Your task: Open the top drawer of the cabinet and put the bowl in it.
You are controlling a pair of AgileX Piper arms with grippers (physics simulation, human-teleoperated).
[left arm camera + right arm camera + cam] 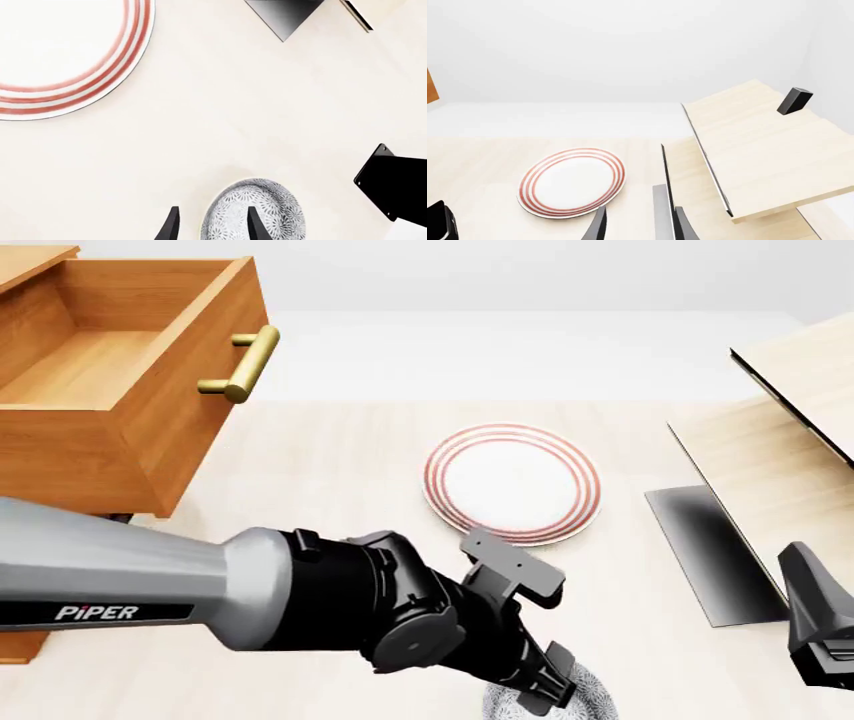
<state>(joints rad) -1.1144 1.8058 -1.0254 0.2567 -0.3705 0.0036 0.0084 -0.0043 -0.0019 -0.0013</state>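
Because the top drawer (120,370) already stands pulled out of the cabinet (80,455), with its box open to the sky and its brass handle (243,364) facing the table, what is left for you is the bowl (257,212). It sits on the table (334,470) at the near edge of the front view, on the near side of the plate (511,481) and well apart from it, mostly hidden there under your left arm. Your left gripper (210,225) hangs over it with its fingers spread: in the left wrist view one finger (255,225) lies over the bowl's inside and the other over bare table just outside the rim, so the rim wall sits between them, a sensible pinch for a thin-walled bowl. I judge nothing is clamped yet. From the bowl, the drawer lies far off to the left and higher, so plan a lift that clears the drawer's front wall and handle before you travel across. The plate lies beyond the bowl rather than on that line, and the table between bowl and cabinet looks bare. Your right gripper (637,225) has its fingers apart, holds nothing, and waits off to the plate's right near the pale wooden structure (781,430), clear of your route.
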